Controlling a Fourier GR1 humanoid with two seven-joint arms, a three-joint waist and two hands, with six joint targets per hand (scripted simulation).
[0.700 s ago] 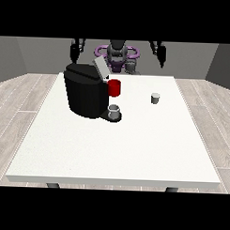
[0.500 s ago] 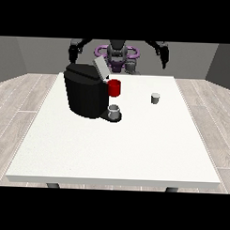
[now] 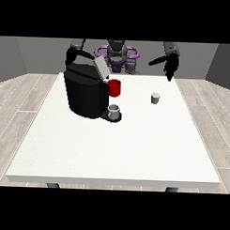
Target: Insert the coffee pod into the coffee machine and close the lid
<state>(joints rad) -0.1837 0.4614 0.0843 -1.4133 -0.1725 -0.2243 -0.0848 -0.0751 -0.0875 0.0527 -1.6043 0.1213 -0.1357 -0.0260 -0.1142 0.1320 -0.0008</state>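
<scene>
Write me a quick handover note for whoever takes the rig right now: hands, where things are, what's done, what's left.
Hand at the view's right: raised above the table's far edge, holding nothing.
Hand at the view's left: up behind the coffee machine, holding nothing.
Coffee pod: on the table, right of the machine, untouched.
Machine lid: open.
Done: nothing.
Left: pick up pod, insert it, close lid.

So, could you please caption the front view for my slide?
Small grey coffee pod sits right of the black coffee machine, lid raised.
</scene>
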